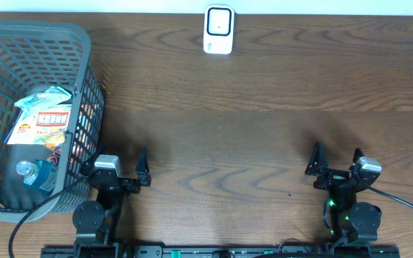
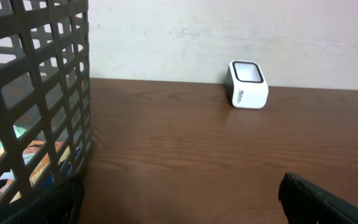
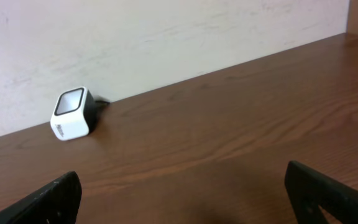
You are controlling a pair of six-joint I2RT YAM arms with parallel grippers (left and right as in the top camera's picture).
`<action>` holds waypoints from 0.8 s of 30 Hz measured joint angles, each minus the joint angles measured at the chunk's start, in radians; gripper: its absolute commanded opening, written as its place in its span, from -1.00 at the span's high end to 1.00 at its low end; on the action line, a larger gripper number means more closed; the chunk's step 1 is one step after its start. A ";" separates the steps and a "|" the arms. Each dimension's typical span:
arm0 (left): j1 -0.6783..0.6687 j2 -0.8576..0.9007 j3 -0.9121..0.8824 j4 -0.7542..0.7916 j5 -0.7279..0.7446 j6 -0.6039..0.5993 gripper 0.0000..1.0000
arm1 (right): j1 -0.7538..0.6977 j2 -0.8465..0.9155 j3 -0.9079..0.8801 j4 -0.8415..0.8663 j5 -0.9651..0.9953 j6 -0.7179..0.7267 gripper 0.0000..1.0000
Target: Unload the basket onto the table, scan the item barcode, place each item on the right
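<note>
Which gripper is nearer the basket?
The left gripper, right beside the grey basket's wall; the right gripper stands far across the table.

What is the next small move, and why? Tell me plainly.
Probably swing the open left gripper to its left, over the dark grey plastic mesh basket: the colourful snack packet to scan lies inside, nothing is held, and the white barcode scanner stands farther back.

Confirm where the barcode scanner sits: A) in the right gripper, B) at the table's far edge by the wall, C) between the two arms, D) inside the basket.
B: the white scanner stands alone at the far edge of the table, apart from the basket.
</note>
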 measured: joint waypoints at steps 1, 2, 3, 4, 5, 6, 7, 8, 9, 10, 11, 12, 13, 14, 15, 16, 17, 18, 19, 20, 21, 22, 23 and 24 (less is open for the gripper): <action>0.000 0.000 0.000 0.000 0.000 0.000 -1.00 | 0.000 0.000 0.000 0.000 0.000 0.000 -0.98; 0.000 0.000 0.000 0.003 0.000 0.000 -1.00 | 0.000 0.000 0.000 0.000 0.000 0.000 -0.99; 0.000 0.000 0.000 0.003 0.000 0.000 -1.00 | 0.000 0.000 0.000 0.000 0.000 0.000 -0.98; 0.000 0.000 0.000 0.003 0.000 0.000 -1.00 | 0.000 0.000 0.000 0.000 0.000 0.000 -0.99; 0.000 0.000 0.000 0.002 0.000 0.000 -1.00 | 0.000 0.000 0.000 0.000 0.000 0.000 -0.99; 0.000 0.000 0.000 0.000 0.000 0.000 -1.00 | 0.000 0.000 0.000 0.000 0.000 0.000 -0.99; 0.000 0.000 0.000 -0.002 0.000 0.000 -1.00 | 0.000 0.000 0.000 0.000 0.000 0.000 -0.98; 0.000 0.000 0.000 -0.003 0.000 0.000 -1.00 | 0.000 0.000 0.000 0.000 0.000 0.000 -0.98; 0.000 0.000 0.000 -0.002 0.000 0.000 -1.00 | 0.000 0.000 0.000 0.000 0.000 0.000 -0.99; 0.000 0.000 0.000 -0.001 0.000 0.000 -1.00 | 0.000 0.000 0.000 0.000 0.000 0.000 -0.98; 0.000 0.000 0.000 0.002 0.002 0.000 -1.00 | 0.000 0.000 0.000 0.000 0.000 0.000 -0.98; 0.000 0.000 0.000 0.006 0.008 0.000 -1.00 | 0.000 0.000 0.000 0.000 0.000 0.000 -0.98; 0.000 0.000 0.000 0.011 0.021 0.000 -1.00 | 0.000 0.000 0.000 0.000 0.000 0.000 -0.99; 0.000 0.000 -0.002 0.018 0.038 0.000 -1.00 | 0.000 0.000 0.000 0.000 0.000 0.000 -0.99; 0.000 0.000 -0.002 0.023 0.056 -0.003 -1.00 | 0.000 0.000 0.000 0.000 0.000 0.000 -0.99; 0.000 0.000 -0.002 0.027 0.073 -0.009 -1.00 | 0.000 0.000 0.000 0.000 0.000 0.000 -0.98; 0.000 0.000 -0.002 0.028 0.083 -0.020 -1.00 | 0.000 0.000 0.000 0.000 0.000 0.000 -0.99; 0.000 0.000 -0.002 0.028 0.095 -0.031 -1.00 | 0.000 0.000 0.000 0.000 0.000 0.000 -0.99; 0.000 0.000 -0.002 0.028 0.104 -0.047 -1.00 | 0.000 0.000 0.000 0.000 0.000 0.000 -0.98; 0.000 0.000 -0.001 0.028 0.110 -0.059 -1.00 | 0.000 0.000 0.000 0.000 0.000 0.000 -0.99; 0.000 0.000 0.000 0.027 0.116 -0.069 -1.00 | 0.000 0.000 0.000 0.000 0.000 0.000 -0.98; 0.000 0.000 0.005 0.026 0.126 -0.080 -1.00 | 0.000 0.000 0.000 0.000 0.000 0.000 -0.98; 0.000 0.000 0.014 0.026 0.140 -0.087 -1.00 | 0.000 0.000 0.000 0.000 0.000 0.000 -0.98; 0.000 0.001 0.026 0.026 0.152 -0.094 -1.00 | 0.000 0.000 0.000 0.000 0.000 0.000 -0.98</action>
